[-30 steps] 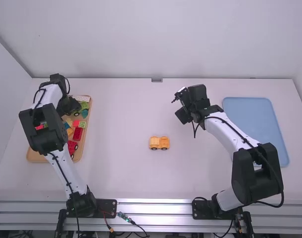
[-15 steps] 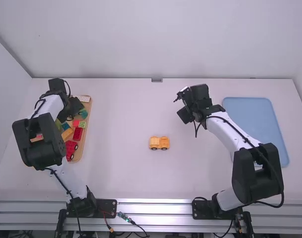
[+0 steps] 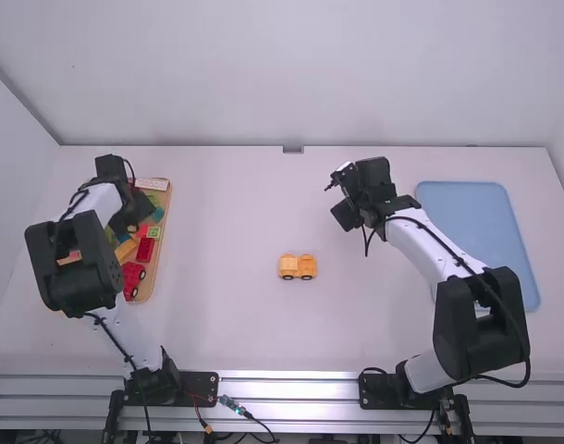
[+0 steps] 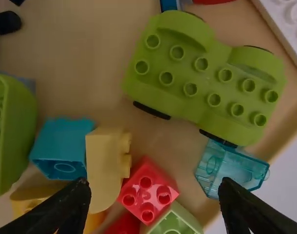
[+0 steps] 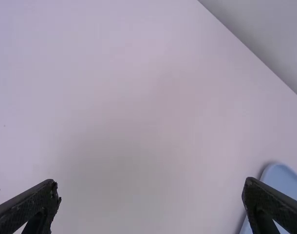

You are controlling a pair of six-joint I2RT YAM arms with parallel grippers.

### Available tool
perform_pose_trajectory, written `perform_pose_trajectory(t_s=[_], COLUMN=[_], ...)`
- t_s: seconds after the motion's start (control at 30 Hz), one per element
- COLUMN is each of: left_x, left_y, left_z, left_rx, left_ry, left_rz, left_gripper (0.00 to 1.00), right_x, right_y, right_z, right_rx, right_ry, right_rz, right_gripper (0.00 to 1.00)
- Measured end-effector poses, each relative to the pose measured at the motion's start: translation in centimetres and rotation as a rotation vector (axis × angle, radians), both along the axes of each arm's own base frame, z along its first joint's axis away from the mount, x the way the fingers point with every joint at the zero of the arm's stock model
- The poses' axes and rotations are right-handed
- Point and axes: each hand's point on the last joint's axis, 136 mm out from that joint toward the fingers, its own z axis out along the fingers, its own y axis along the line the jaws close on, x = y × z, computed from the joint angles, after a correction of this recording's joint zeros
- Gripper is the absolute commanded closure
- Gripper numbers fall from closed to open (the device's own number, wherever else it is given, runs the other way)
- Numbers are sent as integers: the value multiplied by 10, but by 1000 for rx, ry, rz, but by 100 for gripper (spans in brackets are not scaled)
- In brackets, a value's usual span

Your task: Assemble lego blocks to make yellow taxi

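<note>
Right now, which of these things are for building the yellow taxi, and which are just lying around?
Likely for the taxi:
- orange-yellow wheeled piece, mid-table
- perhaps the pale yellow block in the wooden tray
- left gripper, open above that tray

Probably just lying about:
- green wheeled base
- red studded block

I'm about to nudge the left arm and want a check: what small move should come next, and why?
I'd shift the left gripper until the pale yellow block sits midway between its open fingers. That block lies near one finger, while the red block is closer to the middle. The yellow-orange car base on the table likely needs a yellow top.
</note>
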Motion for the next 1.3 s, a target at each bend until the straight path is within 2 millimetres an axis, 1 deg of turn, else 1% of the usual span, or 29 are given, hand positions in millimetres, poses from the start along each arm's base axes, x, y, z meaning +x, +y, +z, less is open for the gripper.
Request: perform_pose_trajectory(t_s=[0.1,0.23,0.3,0.43,0.5,0.77,0.97,1.07,1.2,1.3], left_x=[-3,4,6,0,0,-7,-10,-12,-7,-10], left_y=[0,4,5,5,7,11,12,11,13,13], left_z=[-3,0,-2,-12,-10,-12,-12,-13,-12,-16], left_rx=[-2,10,20,30,37,52,57,53,61,59], left_ry=[6,-27,-43,-34,-40,-18,-9,2,-31,-21], left_rz=[3,7,9,14,21,71,81,84,95,97], left_gripper=[29,29,29,30,32,34,31,33,36,38], right_x=[0,-1,-1,-1,-1,-1,-1,-2,-2,-2], right_y=[0,0,0,0,0,0,2,3,4,4], right_z=[0,-1,-1,-1,-1,-1,-1,-1,-1,-1], right_rx=[0,-1,-1,-2,-1,-2,9,13,16,16], right_ry=[1,3,3,3,3,6,7,8,8,11], right_rz=[0,1,0,0,0,0,10,16,19,19], right_gripper=[1,1,1,1,1,1,0,1,1,1])
